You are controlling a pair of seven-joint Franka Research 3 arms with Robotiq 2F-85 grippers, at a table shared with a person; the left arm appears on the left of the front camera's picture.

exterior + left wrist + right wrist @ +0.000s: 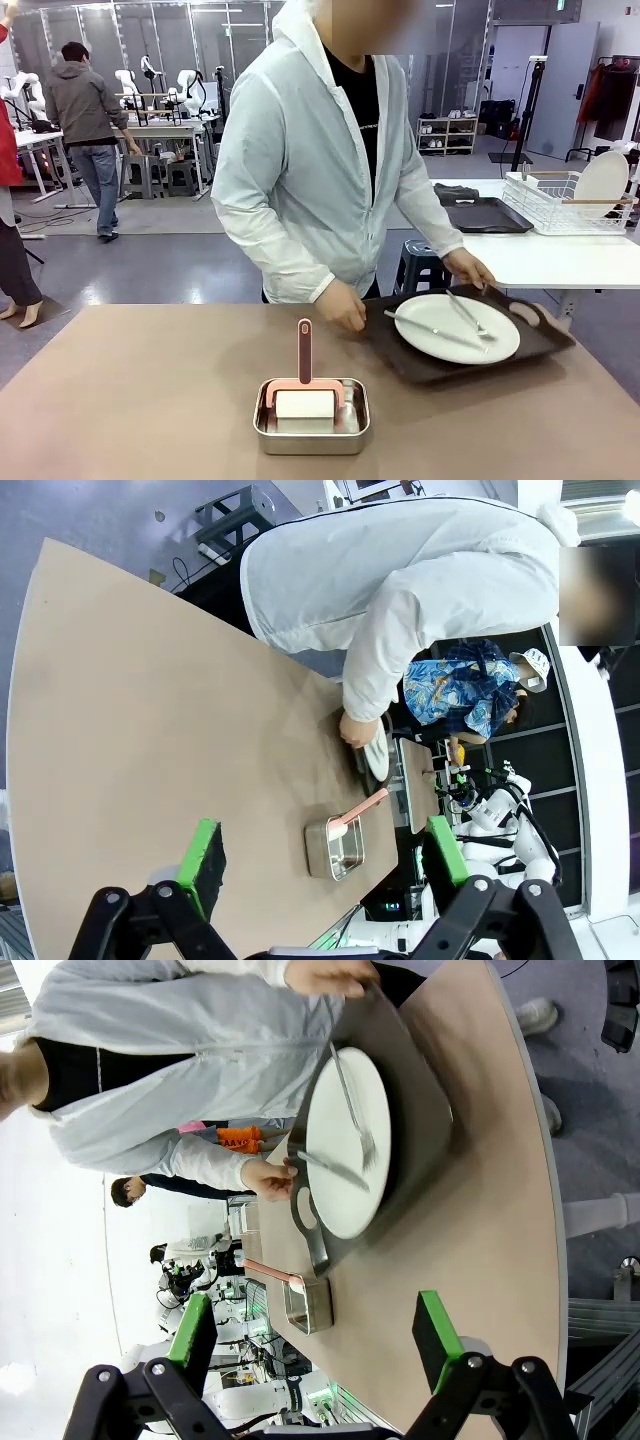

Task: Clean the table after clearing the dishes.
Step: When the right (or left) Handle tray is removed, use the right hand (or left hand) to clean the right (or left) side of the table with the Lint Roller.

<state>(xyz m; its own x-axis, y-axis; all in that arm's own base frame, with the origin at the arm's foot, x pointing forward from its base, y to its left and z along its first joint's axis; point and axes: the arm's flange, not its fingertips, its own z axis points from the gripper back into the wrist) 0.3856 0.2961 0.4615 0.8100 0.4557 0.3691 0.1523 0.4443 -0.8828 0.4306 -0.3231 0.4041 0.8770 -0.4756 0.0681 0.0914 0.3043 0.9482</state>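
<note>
The person in a white jacket grips a dark brown tray (545, 340) with both hands at the right of the brown table (130, 400). On it lies a round white plate (455, 330) with a fork and knife (465, 315). The tray looks tilted, its far side lifted. The right wrist view has the same plate (350, 1140) and tray (420, 1110) ahead of my open right gripper (320, 1335). My left gripper (325, 855) hangs open high above the table (130, 710), nothing between its green pads (205, 850).
A small steel pan (312, 418) holding a pink-handled white roller (305, 385) sits near the table's front centre. Behind right stands a white table (560, 255) with a wire rack (565, 200) holding a plate and a dark tray. Another person stands far left.
</note>
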